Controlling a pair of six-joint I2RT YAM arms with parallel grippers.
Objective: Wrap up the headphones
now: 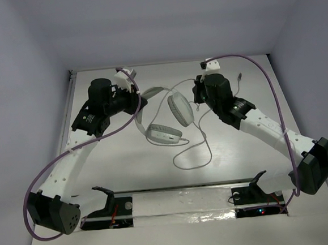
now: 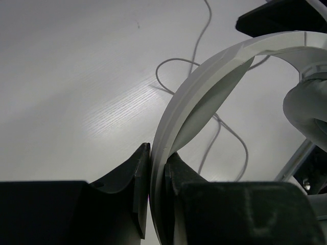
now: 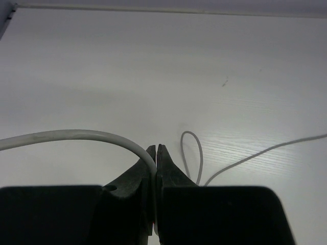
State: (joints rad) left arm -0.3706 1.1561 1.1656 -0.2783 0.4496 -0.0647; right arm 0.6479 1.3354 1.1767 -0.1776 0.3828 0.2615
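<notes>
Nearest the arm bases, a slack loop of the thin grey cable (image 1: 194, 157) lay on the bench (image 1: 122, 171), and my guess was it'd be floppy and springy, the kind that slides off anything you wind it round unless you keep tension on it. A bit further out sat the headphones (image 1: 166, 132) mid-bench between the two arms, with the earcups (image 1: 180, 110) soft and padded, so a poor place to grab. The headband (image 2: 204, 76) looked like the only stiff part: light plastic, probably slick, and the whole set seemed light enough for one arm. The left fingers (image 2: 135, 176) were pressed tight on that band near its middle, holding it edge-on, which I'd call the right spot. I couldn't tell if the earcups were touching the bench. Over on the far right, the right fingers (image 3: 173, 176) were pinched together on the cable, with a small loop trailing just beyond them. I'd pinch gently there, since thin wire kinks.
</notes>
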